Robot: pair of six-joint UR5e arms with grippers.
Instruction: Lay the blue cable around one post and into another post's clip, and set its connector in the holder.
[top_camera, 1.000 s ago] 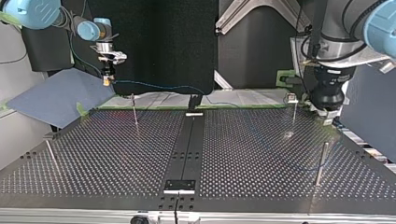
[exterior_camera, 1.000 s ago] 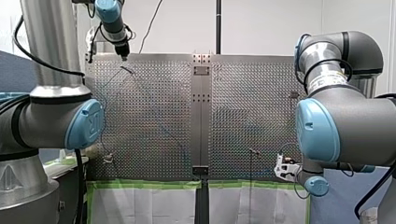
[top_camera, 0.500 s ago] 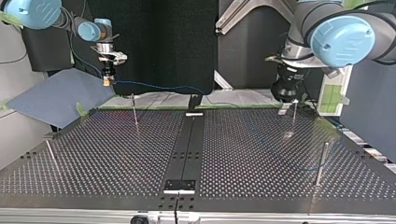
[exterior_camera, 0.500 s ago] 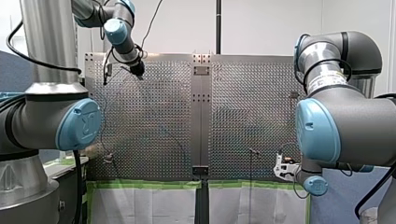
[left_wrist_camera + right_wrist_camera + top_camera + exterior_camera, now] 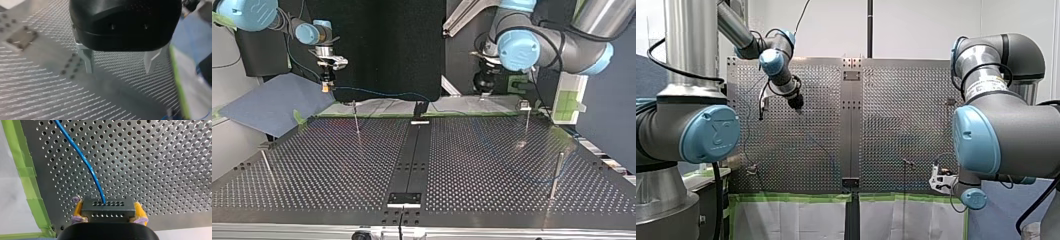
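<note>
Yellow-padded right gripper clamps a dark rectangular connector with 2 hole rows, trailing thin blue cable; left gripper gapes empty.

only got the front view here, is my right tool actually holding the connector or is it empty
Observer: It is holding it. In the right wrist view the right tool is shut on the dark connector, with a yellow pad on each side.
Operator: where does the cable come out
Observer: The blue cable leaves the connector's holed face and curves away ahead of the tool, over the perforated table.
Operator: ok and the left tool, carrying anything
Observer: No. The left wrist view shows the left tool open, with nothing between its metal fingers.
</note>
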